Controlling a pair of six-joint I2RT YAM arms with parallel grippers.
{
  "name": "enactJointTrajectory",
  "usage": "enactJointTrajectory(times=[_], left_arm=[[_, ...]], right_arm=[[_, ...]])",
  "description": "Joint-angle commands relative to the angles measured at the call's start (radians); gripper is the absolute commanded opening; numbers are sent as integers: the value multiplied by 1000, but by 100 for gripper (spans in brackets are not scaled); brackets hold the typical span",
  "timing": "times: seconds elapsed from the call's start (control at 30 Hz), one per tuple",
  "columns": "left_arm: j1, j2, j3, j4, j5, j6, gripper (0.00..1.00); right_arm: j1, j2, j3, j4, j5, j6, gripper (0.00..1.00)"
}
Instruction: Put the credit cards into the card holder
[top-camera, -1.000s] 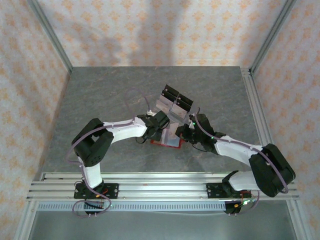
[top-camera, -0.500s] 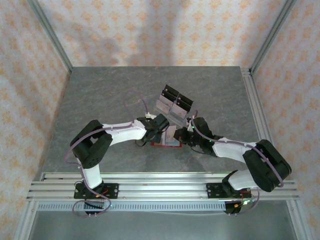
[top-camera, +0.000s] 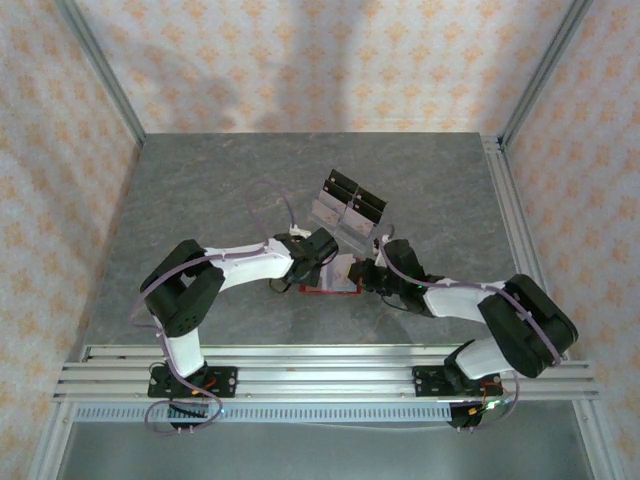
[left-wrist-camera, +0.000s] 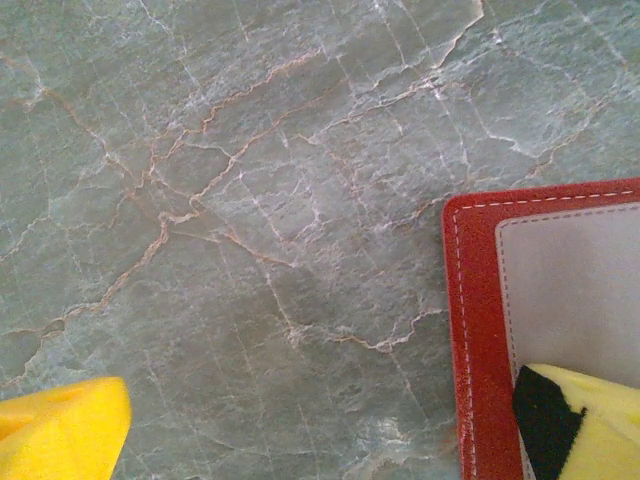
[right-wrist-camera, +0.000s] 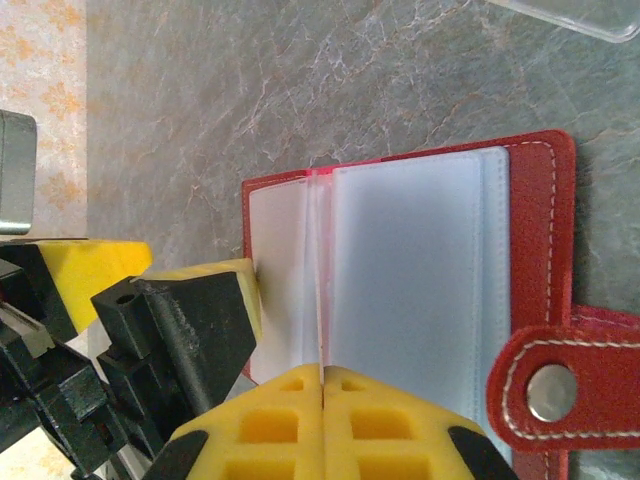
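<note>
Lying open like a book on the grey marbled counter (top-camera: 200, 200), the red card holder (right-wrist-camera: 420, 250) sits just below the centre of the top view. It is between the two grippers and just in front of the clear stand (top-camera: 348, 212) that carries black and pale cards.

The left gripper (left-wrist-camera: 320, 425) is spread wide. In its wrist view one yellow finger (left-wrist-camera: 60, 440) sits at the lower left over bare counter. The other, at the lower right, lies over the holder's pale inner pocket, just inside the stitched red border.

The right gripper (right-wrist-camera: 322, 420) is closed. Its two yellow fingers are pressed together at the bottom of its wrist view, and their seam lines up with the holder's centre fold. Whether a thin leaf is pinched between them cannot be told.

The holder's snap tab (right-wrist-camera: 545, 390) lies at the lower right of that view. Pale translucent leaves cover the holder's inside, and what they hold cannot be told.
</note>
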Motion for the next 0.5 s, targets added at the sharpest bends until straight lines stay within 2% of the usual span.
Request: enactJointTrajectory(times=[0.0, 0.47], left_arm=[[-6, 12, 10, -56, -44, -16, 100], [-7, 23, 17, -50, -40, -13, 100]], right_arm=[[4, 27, -4, 81, -11, -9, 0], [5, 125, 11, 194, -98, 41, 0]])
